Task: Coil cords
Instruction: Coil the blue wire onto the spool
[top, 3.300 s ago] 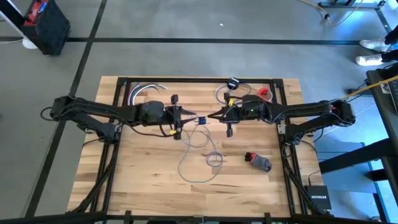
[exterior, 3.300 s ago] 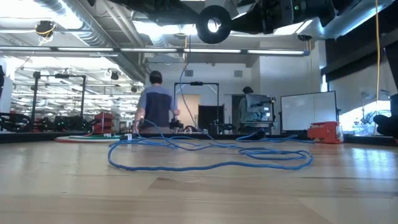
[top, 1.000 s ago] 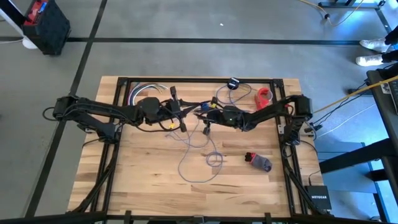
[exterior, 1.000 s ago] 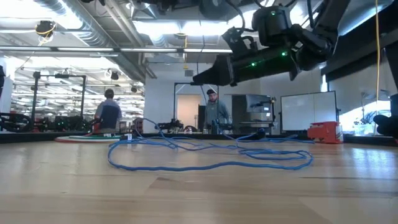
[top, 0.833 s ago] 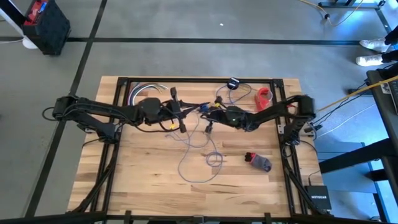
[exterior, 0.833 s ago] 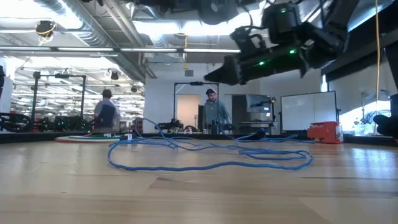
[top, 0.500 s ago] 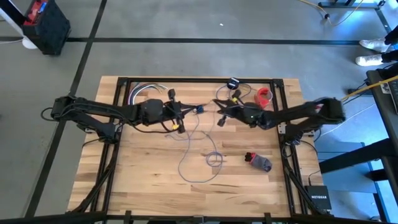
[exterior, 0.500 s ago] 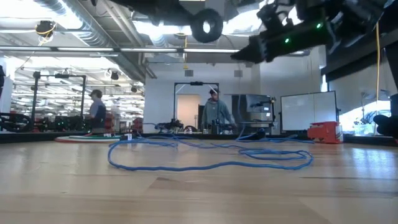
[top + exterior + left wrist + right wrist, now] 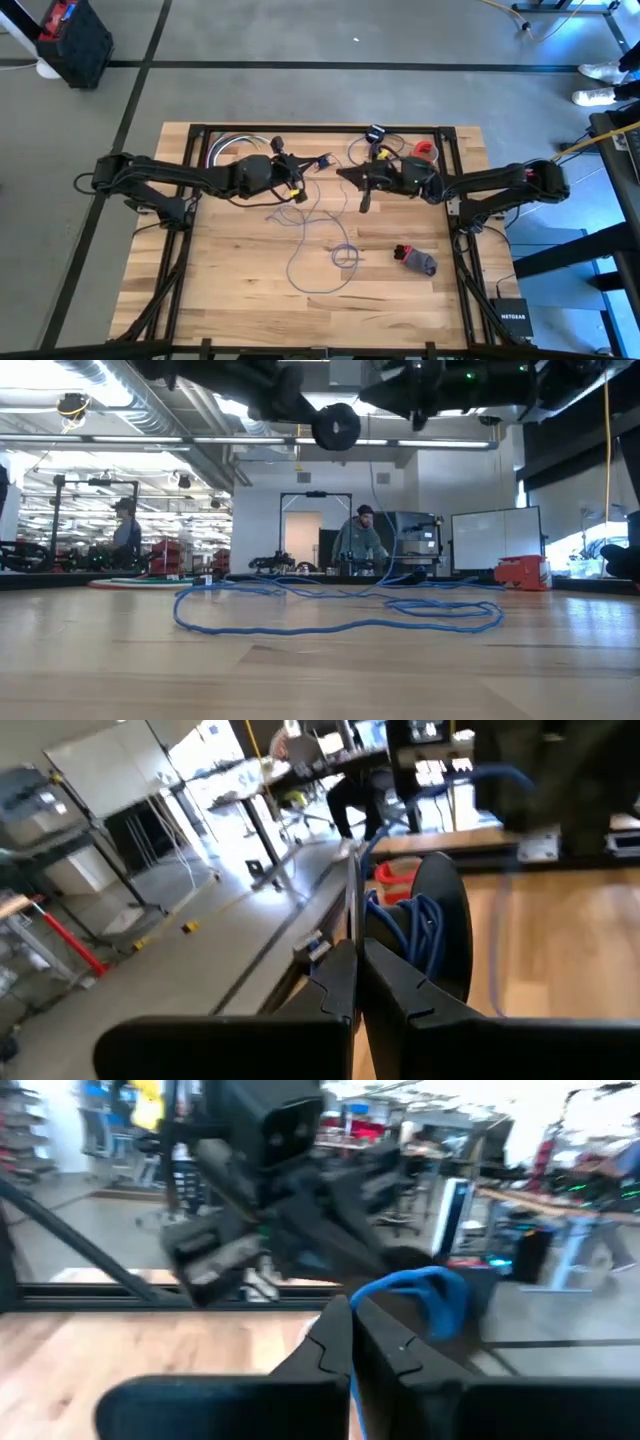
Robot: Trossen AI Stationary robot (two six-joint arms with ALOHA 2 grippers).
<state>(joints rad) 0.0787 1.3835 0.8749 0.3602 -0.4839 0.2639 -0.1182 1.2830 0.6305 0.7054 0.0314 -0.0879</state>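
Both arms are up over the far half of the counter (image 9: 230,290) right now, reaching in toward each other. The left gripper (image 9: 303,163) has its 2 fingers (image 9: 345,982) pressed tight together, and the wrist view shows the thin blue cord (image 9: 320,240) pinched between them, running up out of the tips. Just past those fingers there's a black disc (image 9: 440,925) with blue cord wound on it, and in the low view it hangs in the air above the counter (image 9: 335,426).

The right gripper (image 9: 344,173) is closed the same way, fingers (image 9: 340,1342) together, with a bit of blue cord looping over just beyond the tips (image 9: 420,1295). The 2 sets of fingertips are near each other but apart.

Most of the cord isn't coiled at all. It trails down from the right fingers and lies in loose loops on the counter on the near side of both grippers, ending in a small tighter loop (image 9: 345,256). In the low view it's a long flat sprawl across the wood (image 9: 340,622).

Other stuff: a grey and red thing (image 9: 416,260) lying near the right arm's side, a red object (image 9: 426,151) at the far edge, and a bundle of pale wires (image 9: 232,147) behind the left arm. A person (image 9: 362,545) is standing in the room behind.
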